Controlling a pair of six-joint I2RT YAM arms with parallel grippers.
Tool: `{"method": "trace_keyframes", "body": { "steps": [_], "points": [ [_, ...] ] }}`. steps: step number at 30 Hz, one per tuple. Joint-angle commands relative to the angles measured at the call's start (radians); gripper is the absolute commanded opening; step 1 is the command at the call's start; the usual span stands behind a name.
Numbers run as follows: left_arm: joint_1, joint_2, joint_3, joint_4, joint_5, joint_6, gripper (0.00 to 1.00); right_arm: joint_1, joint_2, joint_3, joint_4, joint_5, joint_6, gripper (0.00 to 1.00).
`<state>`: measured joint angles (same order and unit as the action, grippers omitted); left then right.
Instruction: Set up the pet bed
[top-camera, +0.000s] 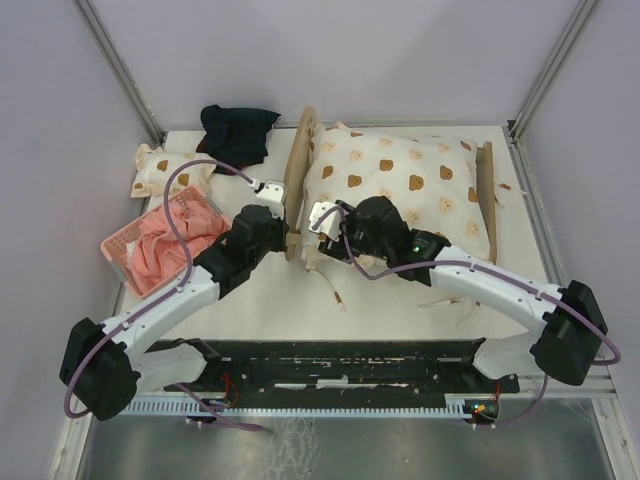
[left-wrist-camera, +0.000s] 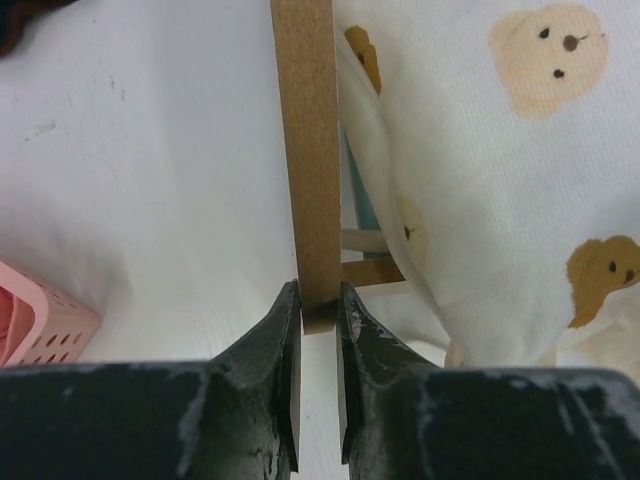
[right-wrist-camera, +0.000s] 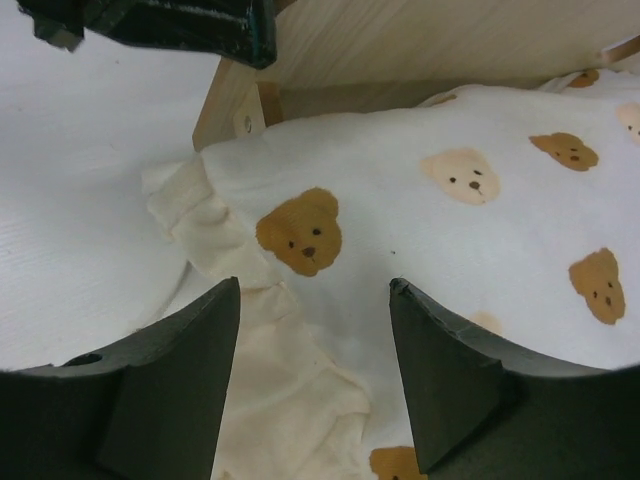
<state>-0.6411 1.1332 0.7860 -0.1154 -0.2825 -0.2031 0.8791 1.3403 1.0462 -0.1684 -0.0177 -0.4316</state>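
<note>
Left claw (left-wrist-camera: 318, 305) around flat plywood headboard (left-wrist-camera: 305, 150)

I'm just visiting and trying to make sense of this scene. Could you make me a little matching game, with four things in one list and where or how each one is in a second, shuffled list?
Things:
1. left claw
2. right claw
3. pink basket
4. dark cloth

Places or states:
A. open, over the bear-print quilt
B. at the far edge of the table, left of the headboard
C. shut on the headboard's edge
D. at the table's left side, holding pink fabric

Pairs: 1-C, 2-A, 3-D, 4-B.
</note>
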Motion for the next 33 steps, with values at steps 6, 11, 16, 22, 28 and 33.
{"method": "trace_keyframes", "body": {
  "steps": [6, 11, 16, 22, 28, 33],
  "points": [
    [-0.002, -0.136, -0.062, 0.338, -0.011, 0.032, 0.03, -0.010, 0.137, 0.026, -0.044, 0.062, -0.110, 0.65],
    [-0.003, -0.149, -0.013, 0.296, 0.042, -0.034, 0.03, -0.007, 0.101, 0.033, -0.072, 0.030, 0.021, 0.64],
    [-0.003, -0.136, 0.057, 0.264, 0.091, -0.040, 0.03, -0.003, -0.028, -0.073, 0.010, 0.024, 0.051, 0.67],
    [-0.002, -0.124, 0.103, 0.251, 0.123, -0.077, 0.03, 0.017, -0.126, -0.031, -0.088, 0.025, 0.120, 0.68],
    [-0.002, -0.129, 0.145, 0.229, 0.146, -0.100, 0.03, 0.074, -0.185, -0.089, 0.026, -0.112, -0.115, 0.73],
    [-0.002, -0.144, 0.140, 0.219, 0.143, -0.111, 0.03, 0.118, -0.100, -0.039, 0.026, -0.113, -0.281, 0.78]
  ]
}}
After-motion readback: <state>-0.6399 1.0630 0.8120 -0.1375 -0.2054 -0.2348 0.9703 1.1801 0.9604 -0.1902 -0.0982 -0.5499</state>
